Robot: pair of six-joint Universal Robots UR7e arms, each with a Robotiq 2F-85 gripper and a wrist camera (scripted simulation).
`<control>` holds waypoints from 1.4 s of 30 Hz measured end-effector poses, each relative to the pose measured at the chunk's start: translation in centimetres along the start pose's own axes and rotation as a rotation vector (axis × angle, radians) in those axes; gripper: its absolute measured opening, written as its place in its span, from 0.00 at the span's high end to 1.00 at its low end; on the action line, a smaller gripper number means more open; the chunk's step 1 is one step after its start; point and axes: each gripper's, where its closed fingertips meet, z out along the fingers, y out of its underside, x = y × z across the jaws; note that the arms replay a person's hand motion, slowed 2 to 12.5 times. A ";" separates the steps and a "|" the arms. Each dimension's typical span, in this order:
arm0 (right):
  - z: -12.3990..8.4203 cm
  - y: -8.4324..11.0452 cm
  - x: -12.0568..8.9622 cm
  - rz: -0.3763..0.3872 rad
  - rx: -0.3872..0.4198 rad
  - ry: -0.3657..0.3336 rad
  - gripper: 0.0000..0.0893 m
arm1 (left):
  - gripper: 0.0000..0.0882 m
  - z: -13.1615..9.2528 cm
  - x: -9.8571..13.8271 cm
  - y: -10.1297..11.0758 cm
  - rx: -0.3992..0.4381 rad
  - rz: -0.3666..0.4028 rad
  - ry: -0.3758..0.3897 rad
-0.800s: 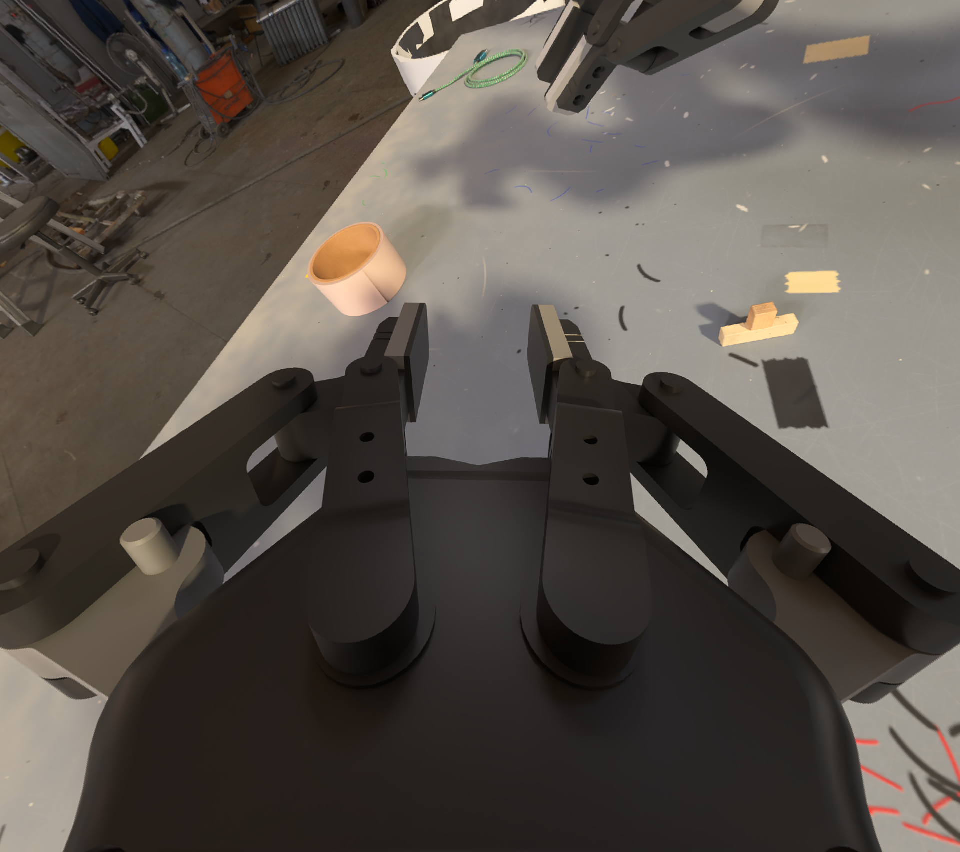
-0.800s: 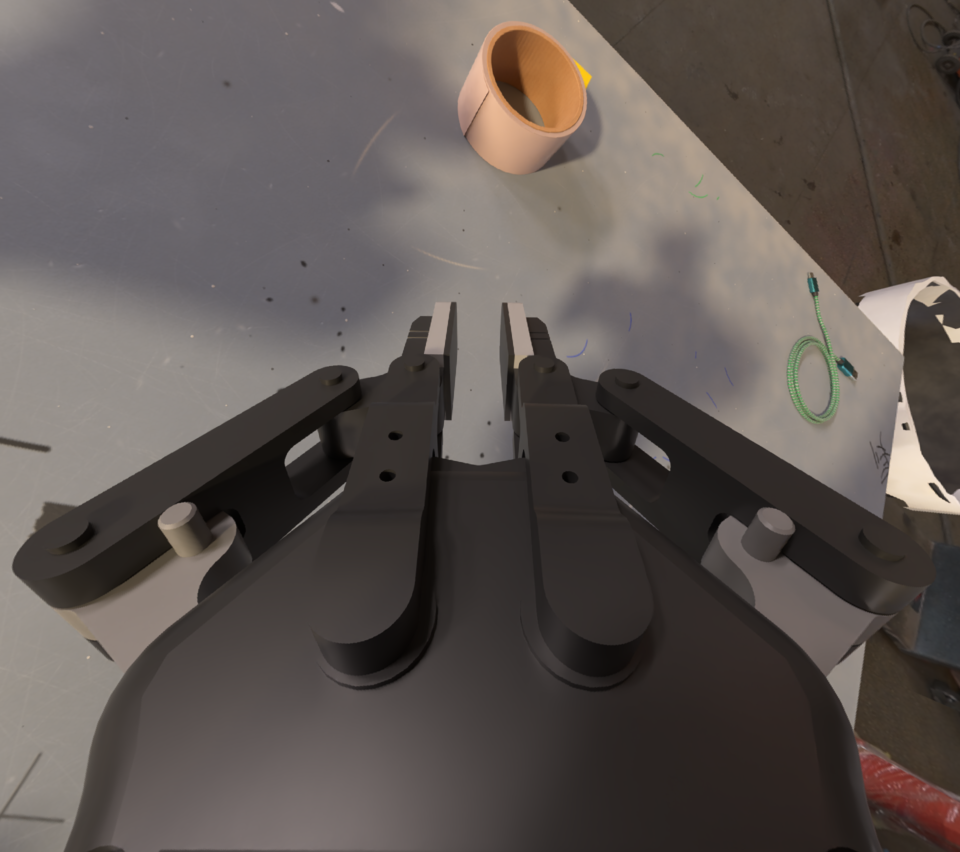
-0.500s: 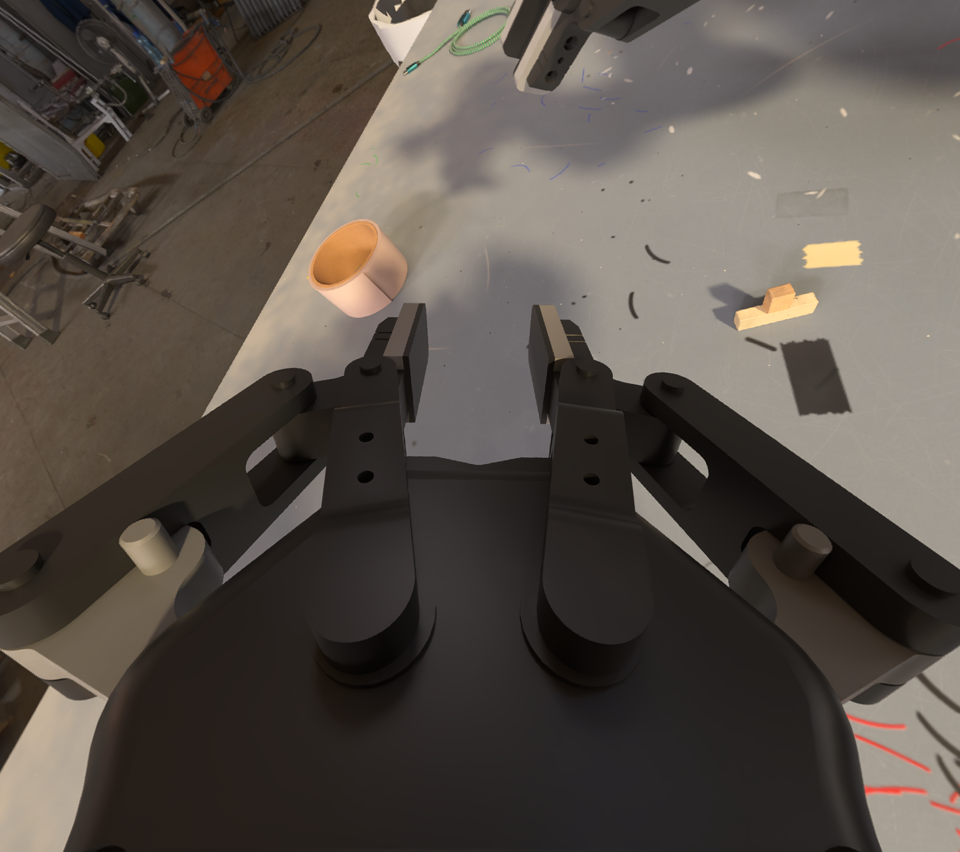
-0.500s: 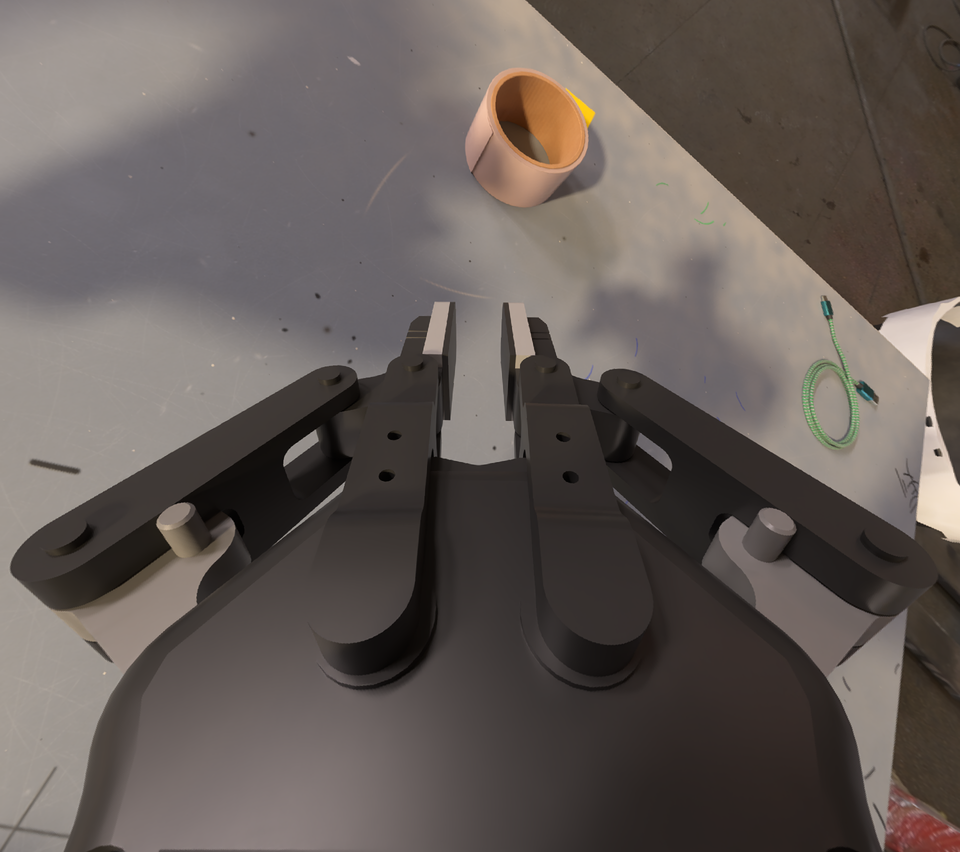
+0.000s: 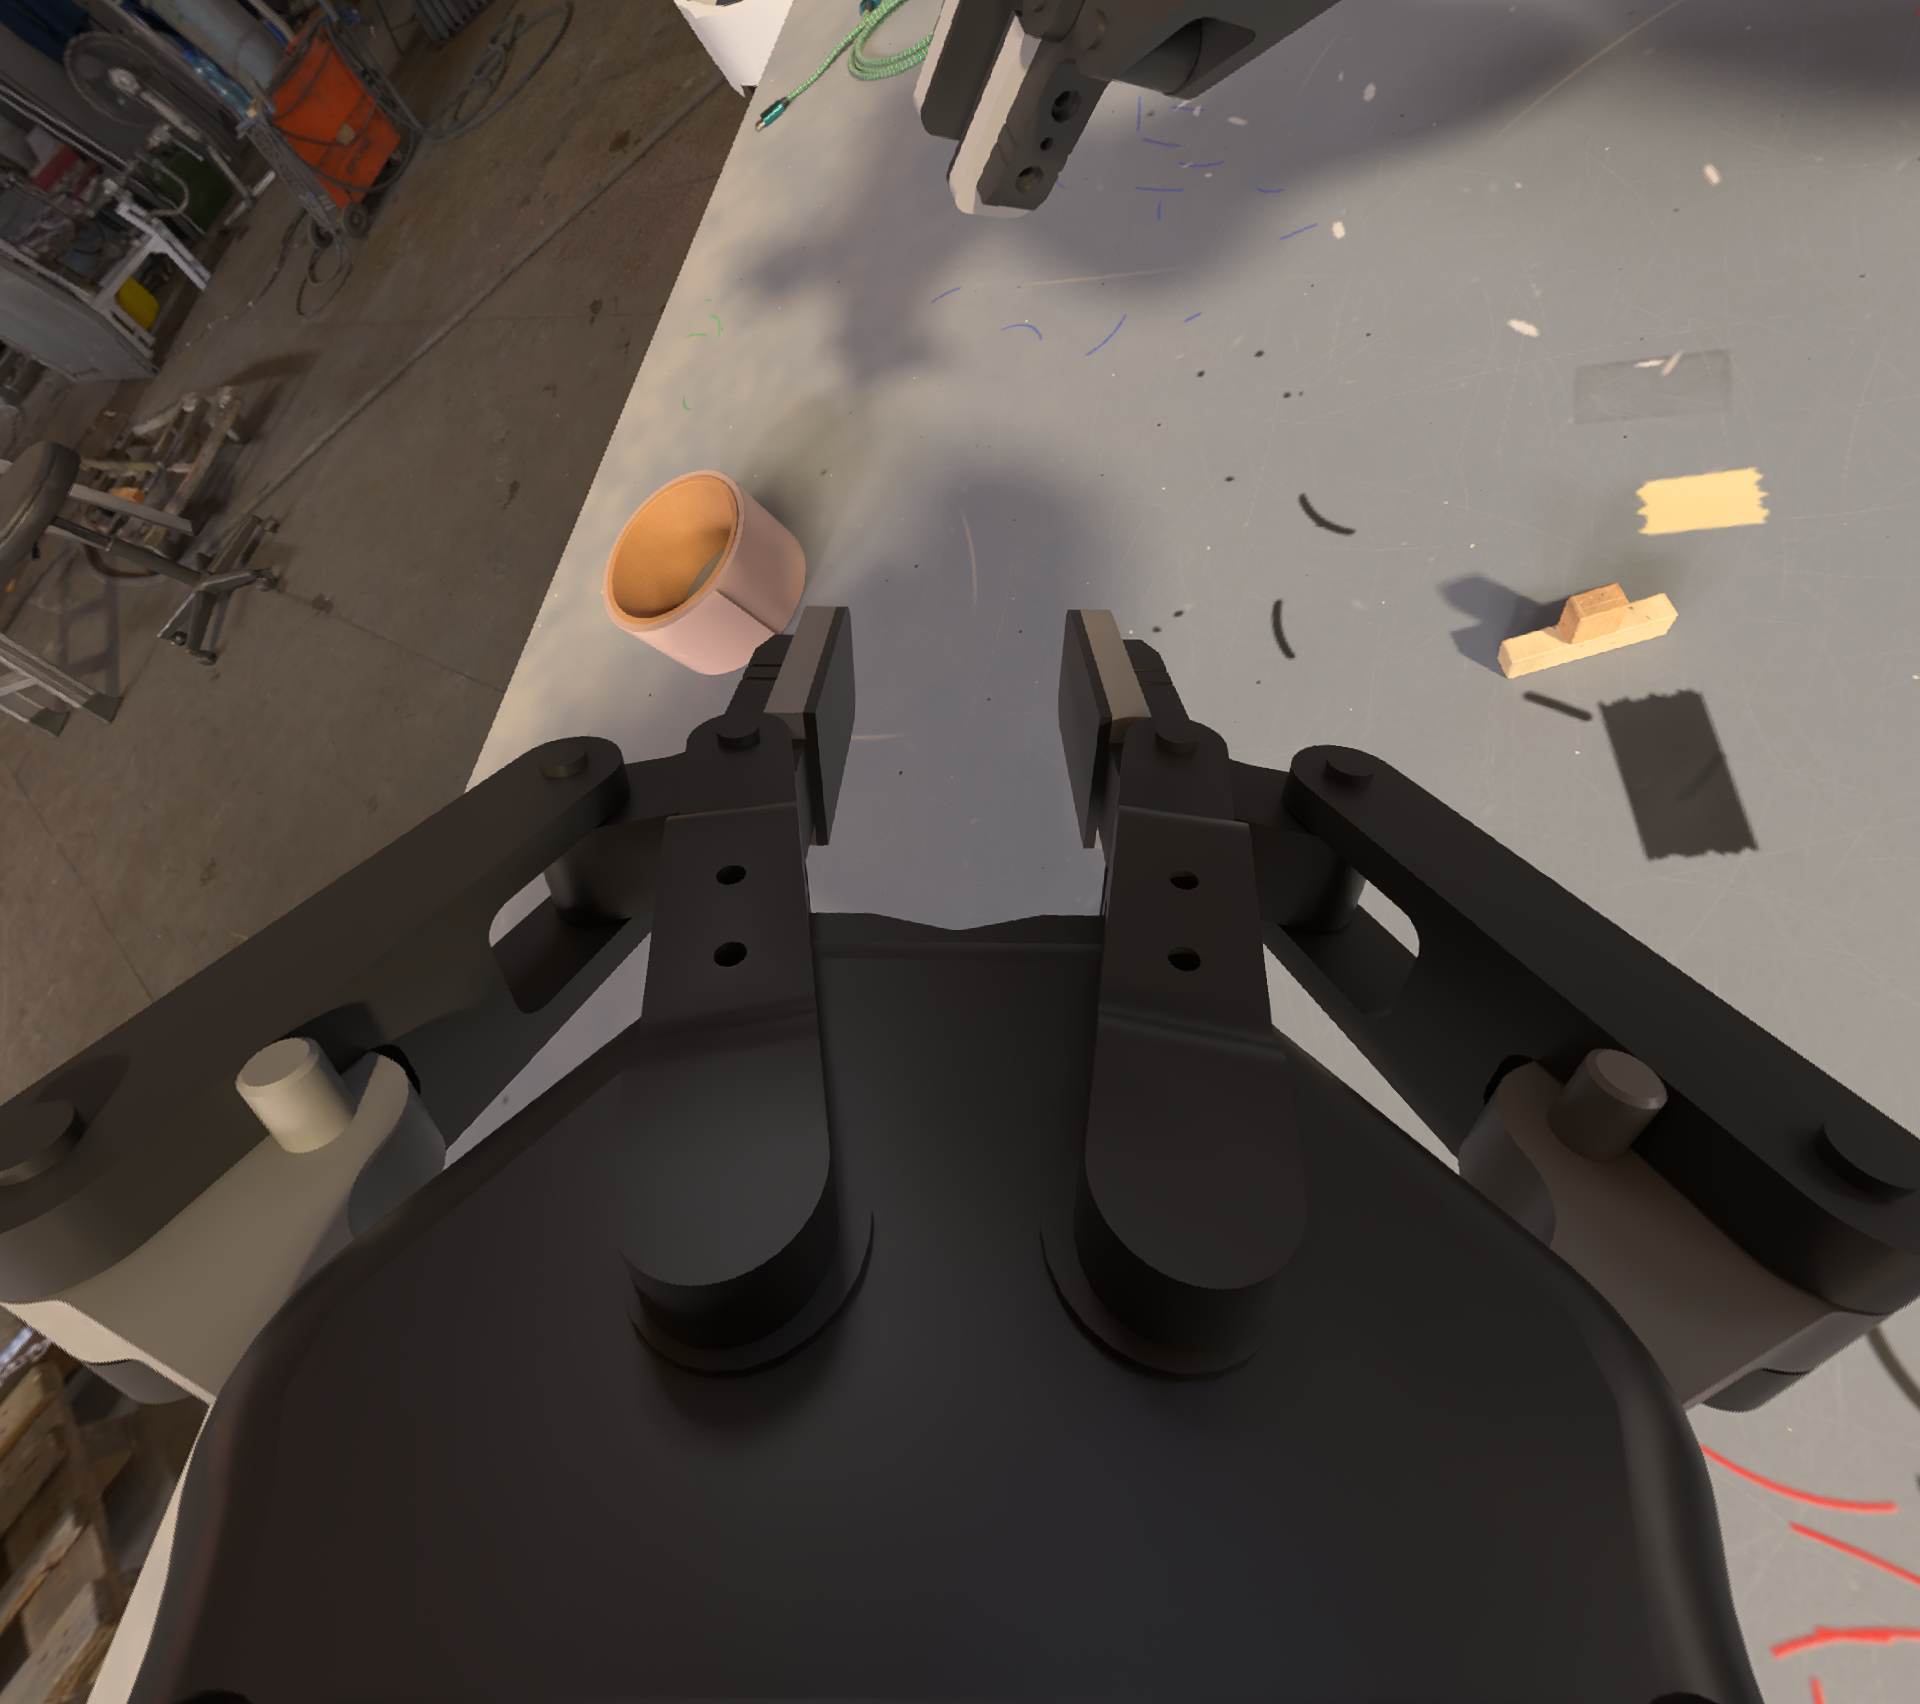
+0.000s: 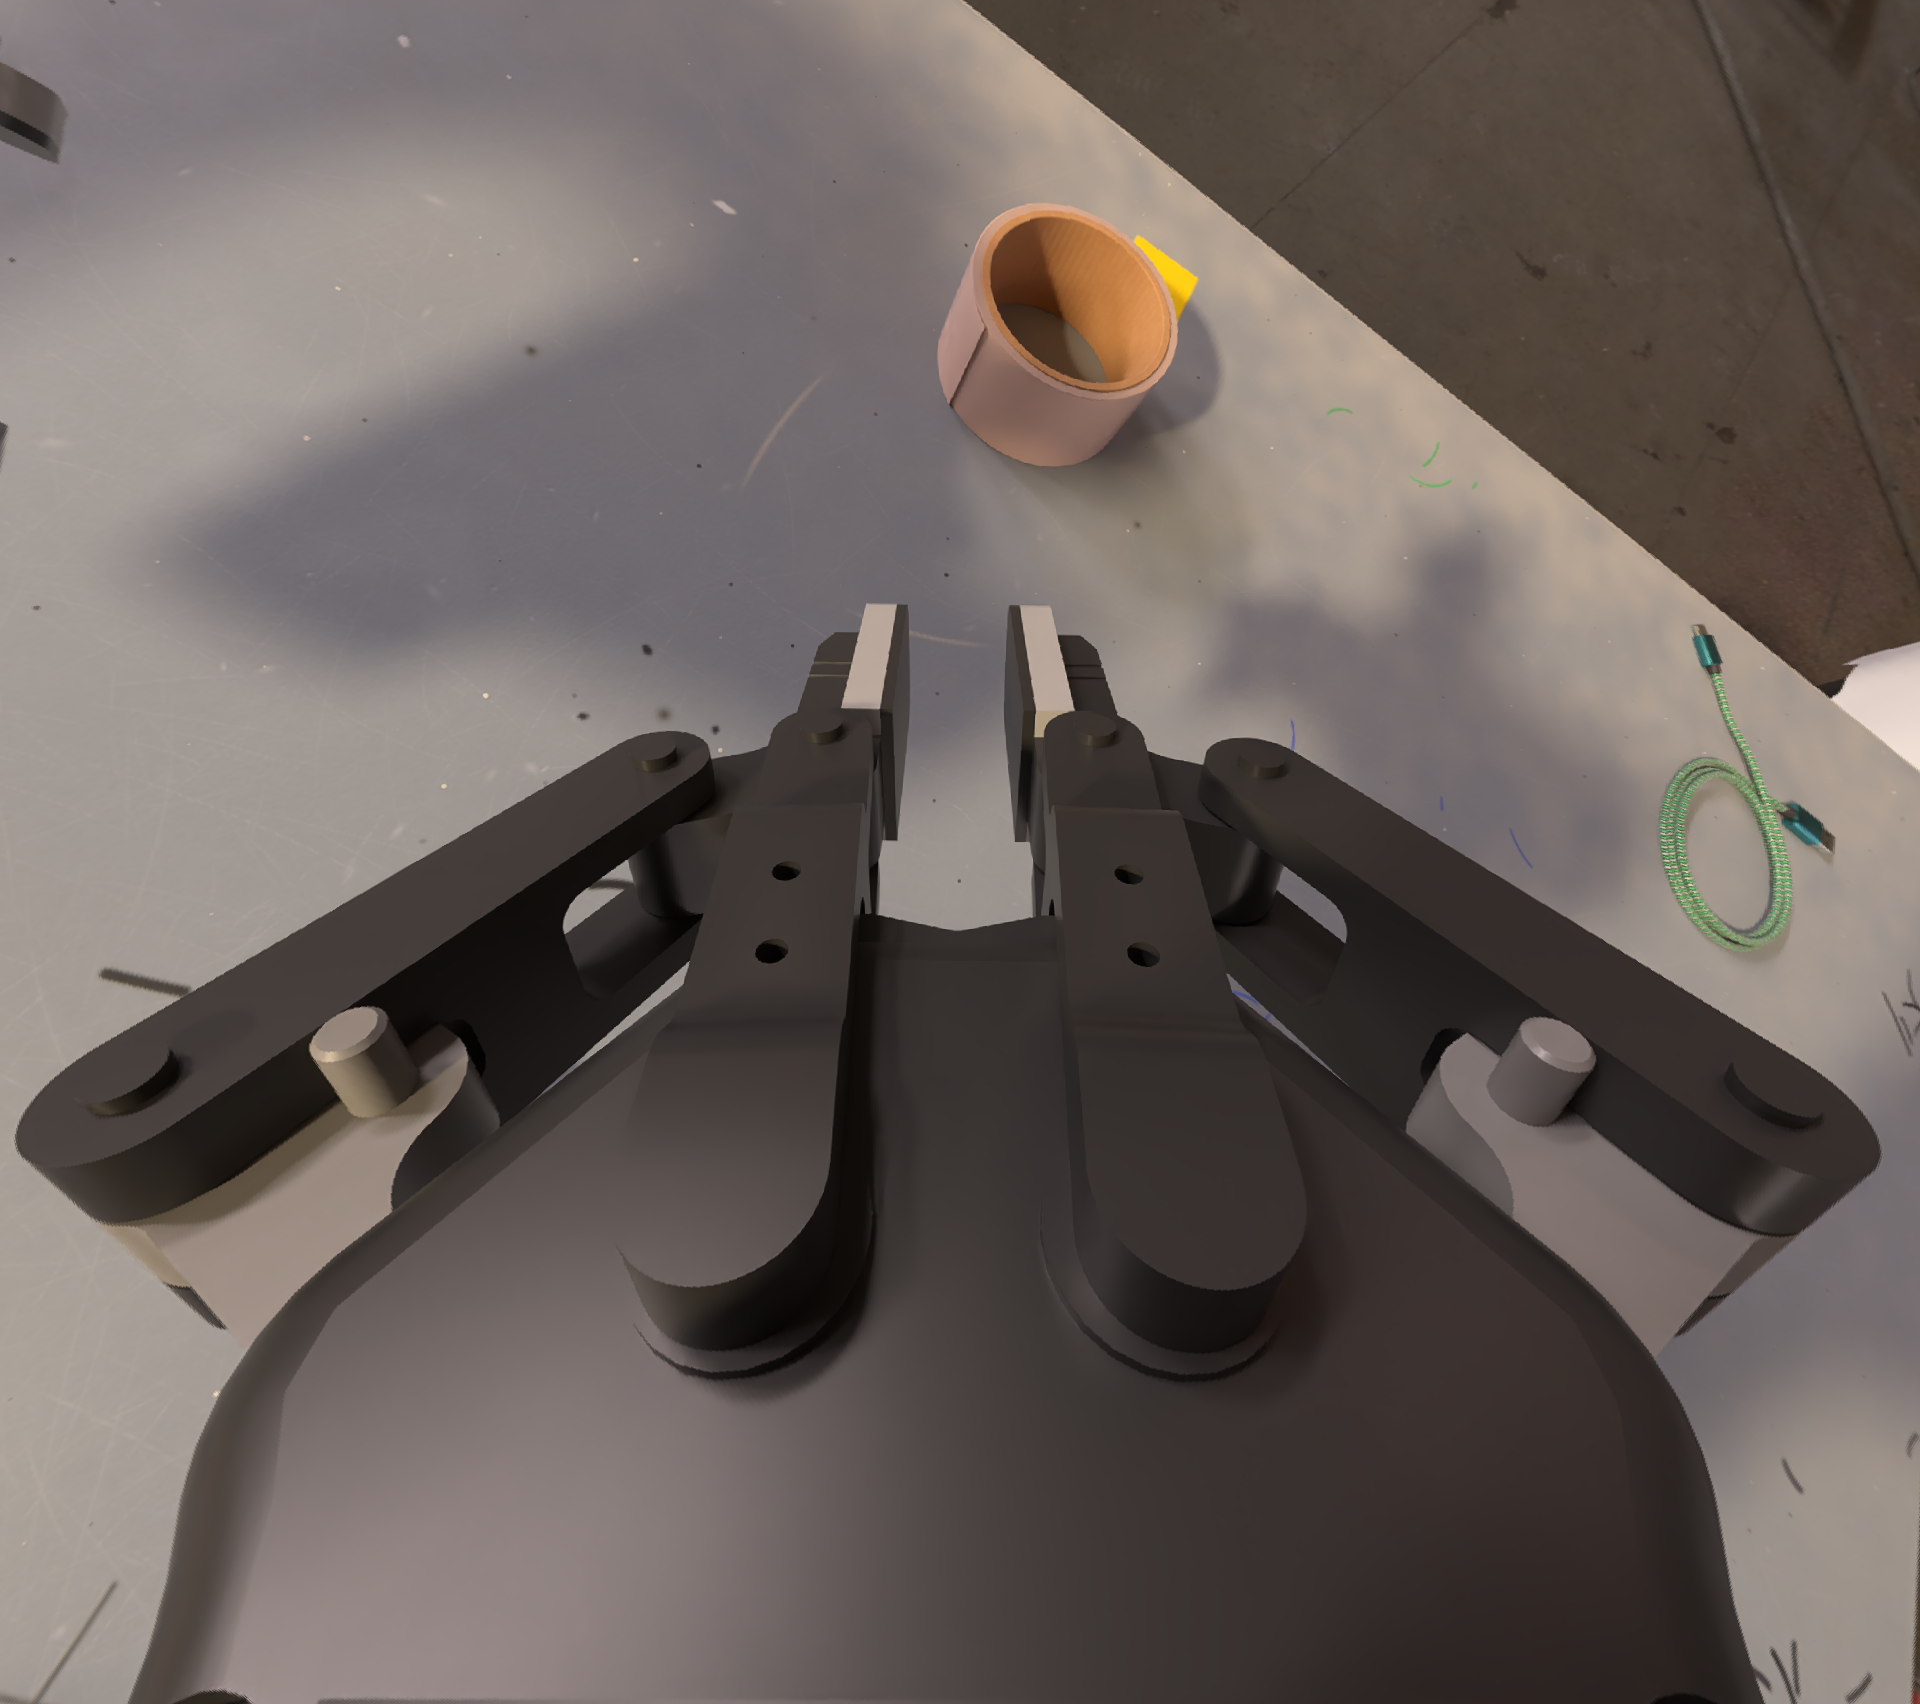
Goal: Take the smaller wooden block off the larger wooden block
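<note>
1. Left wrist view: left tool [image 5: 956, 667] parted with a wide gap, nothing between the pads, hovering over the grey tabletop [image 5: 1143, 428].
2. Off to the right of it, well apart: larger wooden block [image 5: 1538, 648], a pale flat bar lying on the tabletop.
3. Atop that bar, about midway along it: smaller wooden block [image 5: 1593, 611], darker tan, touching the bar.
4. Just below the blocks: a black tape patch [image 5: 1673, 787] stuck flat; above them, a tan tape strip [image 5: 1701, 501].
5. Near the tabletop's left edge, just beside the left finger: tape roll [image 5: 707, 568], pinkish outside, orange inside, standing on its rim.
6. Farther ahead: right tool [image 5: 997, 168], seen side-on above the tabletop, away from the blocks.
7. Behind it: coiled green cable [image 5: 883, 33] near the far corner.
8. Right wrist view: right tool [image 6: 956, 667] with a narrow gap between its pads, gripping nothing, bare tabletop [image 6: 416, 511] showing through.
9. Ahead of it: tape roll [image 6: 1060, 335] with a small yellow piece [image 6: 1169, 270] touching its far side; green cable [image 6: 1735, 854] to the right near the edge.
10. Neither block visible in this view.
</note>
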 end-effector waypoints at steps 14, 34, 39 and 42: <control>0.1 0.2 0.8 0.029 0.020 -0.061 0.78 | 0.59 2.2 0.4 -0.8 -0.049 0.093 0.064; 1.4 -1.1 1.5 0.144 0.175 -0.205 0.79 | 0.58 5.6 1.2 -1.7 -0.089 0.235 0.170; 1.9 -1.2 1.8 0.176 0.205 -0.227 0.79 | 0.58 6.1 1.4 -1.6 -0.097 0.269 0.191; 2.2 -1.2 2.1 0.195 0.213 -0.230 0.79 | 0.58 6.4 1.6 -1.4 -0.106 0.283 0.204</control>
